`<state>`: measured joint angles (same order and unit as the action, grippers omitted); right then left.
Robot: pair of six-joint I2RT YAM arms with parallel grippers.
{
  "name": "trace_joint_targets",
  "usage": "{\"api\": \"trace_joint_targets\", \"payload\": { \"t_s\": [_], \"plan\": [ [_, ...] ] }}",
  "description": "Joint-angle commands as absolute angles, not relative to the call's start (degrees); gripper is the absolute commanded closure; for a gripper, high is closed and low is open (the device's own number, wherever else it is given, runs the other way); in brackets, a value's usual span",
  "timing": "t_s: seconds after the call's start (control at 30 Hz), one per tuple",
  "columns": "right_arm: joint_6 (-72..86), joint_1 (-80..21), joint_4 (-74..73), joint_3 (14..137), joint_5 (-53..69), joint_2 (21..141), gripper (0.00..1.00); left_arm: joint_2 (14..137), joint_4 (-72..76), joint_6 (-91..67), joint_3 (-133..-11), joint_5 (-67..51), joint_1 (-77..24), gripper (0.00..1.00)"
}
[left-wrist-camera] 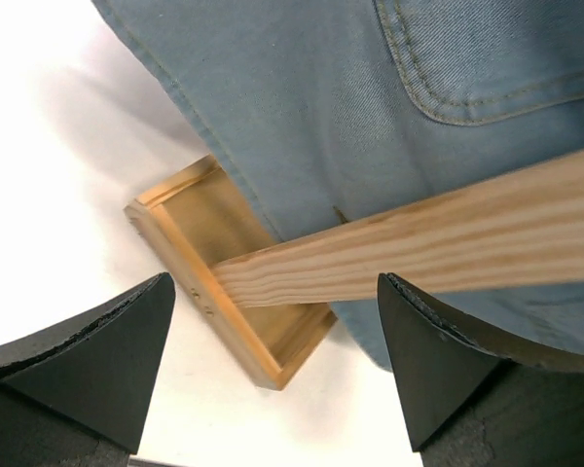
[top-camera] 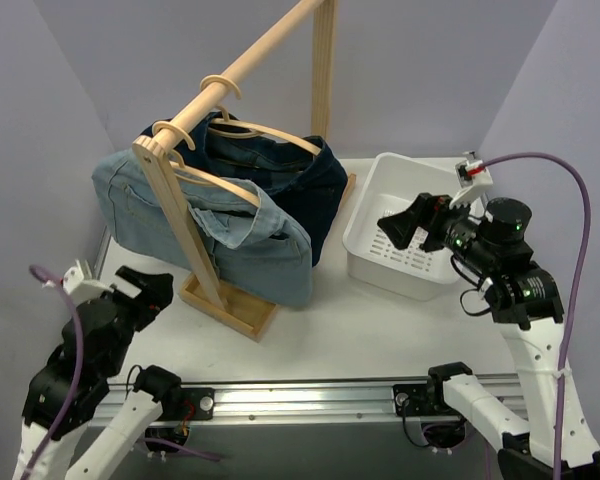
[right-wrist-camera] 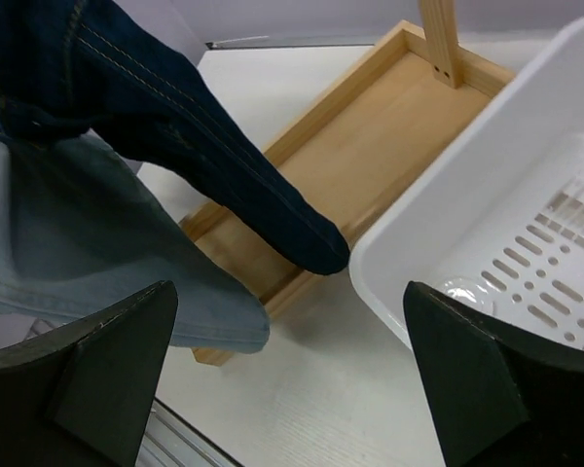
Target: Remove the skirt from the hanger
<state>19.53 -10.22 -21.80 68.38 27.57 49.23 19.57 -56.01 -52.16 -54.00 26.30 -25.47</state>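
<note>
— Denim first: where did the skirts sit?

— Two hung on the wooden rack (top-camera: 220,180) at about ten o'clock on the worktop (top-camera: 380,320). The light blue skirt (top-camera: 180,215) was nearest the arms on its own wooden hanger (top-camera: 205,180), hook over the slanted rail. The dark blue skirt (top-camera: 300,185) hung just behind it on a second hanger (top-camera: 265,130), toward twelve o'clock.

— And the left end effector (top-camera: 145,288)?

— Low at eight o'clock, apart from the cloth. In its wrist view the fingers (left-wrist-camera: 107,365) stood wide, with nothing between them; the rack's upright post and its tray-like base (left-wrist-camera: 234,302) lay ahead, the light skirt draped behind the post.

— The right end effector (top-camera: 405,225)?

— At three o'clock, hovering over the near rim of the white basket (top-camera: 400,215) and pointing toward the rack. Its fingers (right-wrist-camera: 97,375) were also spread wide and held nothing. The wrist view showed the dark skirt's hem hanging over the rack's base beside the basket's corner, the light skirt's hem lower at nine o'clock.

— Was anything in the basket?

— Possibly a small clear item on the slotted floor; too faint to say.
</note>
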Motion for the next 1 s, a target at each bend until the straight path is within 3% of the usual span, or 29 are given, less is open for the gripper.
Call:
{"api": "trace_joint_targets", "payload": {
  "t_s": [0.0,0.23,0.3,0.63,0.83,0.87,0.97],
  "plan": [
    [18.8,-11.3,-17.5,74.9,34.0,53.6,0.04,28.5,-59.7,-45.8,-60.9,25.7,-25.8,0.06],
    [15.8,-18.1,-15.7,84.6,28.8,65.1,0.04,29.6,-55.6,-43.7,-59.2,19.6,-25.7,0.05],
    [14.1,-18.2,-13.6,85.9,33.4,68.0,0.05,28.7,-55.0,-43.0,-58.6,17.7,-25.7,0.0],
    [3.3,-18.9,-8.4,88.4,47.0,77.8,0.09,25.2,-58.9,-35.4,-67.6,13.1,-25.7,0.0],
    [5.7,-19.5,-2.5,91.3,52.1,80.9,0.16,23.5,-55.8,-35.6,-67.3,9.8,-25.8,0.0],
    [5.8,-19.6,-1.9,91.9,53.9,81.5,0.19,24.0,-55.2,-35.0,-67.7,9.2,-25.8,0.05],
    [6.6,-20.4,-0.5,93.4,56.1,83.5,0.25,26.2,-53.3,-33.1,-67.9,5.7,-25.8,0.06]
  ]
}}
